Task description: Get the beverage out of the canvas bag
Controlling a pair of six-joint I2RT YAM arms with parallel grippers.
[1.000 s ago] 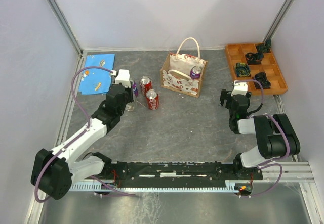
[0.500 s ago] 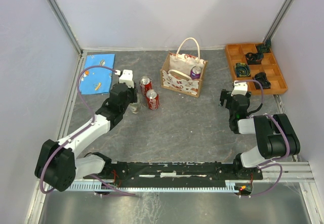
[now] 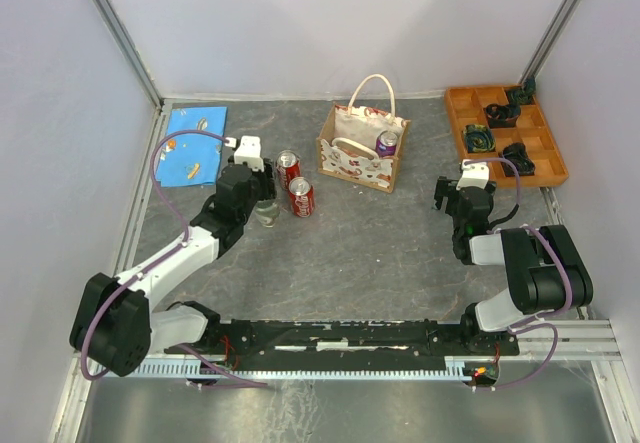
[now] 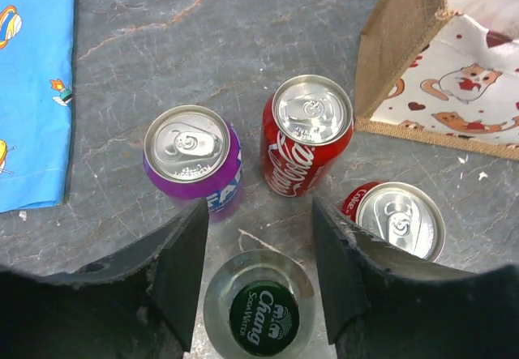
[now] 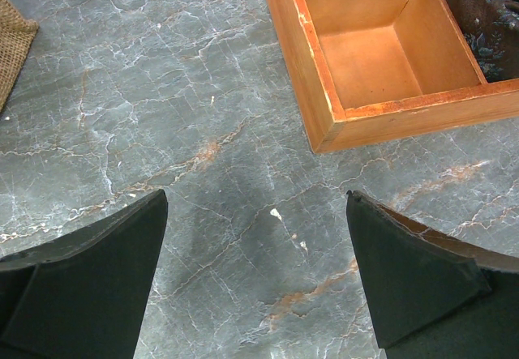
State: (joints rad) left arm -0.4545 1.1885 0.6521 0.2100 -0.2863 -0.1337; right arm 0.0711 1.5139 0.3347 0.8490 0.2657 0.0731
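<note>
beverage bottle (image 4: pixel 259 320) upright between fingers (image 4: pixel 182 270) of the left tool (image 4: pixel 259 209) — gap narrow, contact unclear — canvas bag (image 4: pixel 405 43) nearby

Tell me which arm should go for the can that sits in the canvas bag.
Probably right. The right gripper is open and empty, and the purple can sits at the right end of the canvas bag, nearer to it. The left gripper has the bottle between its fingers.

Bag (image 4: pixel 478 91) is cream with little red hearts and brown cats, tan burlap sides. One red can (image 4: pixel 306 144), second red can (image 4: pixel 397 217), purple can (image 4: pixel 195 160), green bottle cap (image 4: pixel 261 318), bright blue cartoon cloth (image 4: pixel 32 91), orange tray (image 5: pixel 324 91), grey veined table (image 5: pixel 162 91).
</note>
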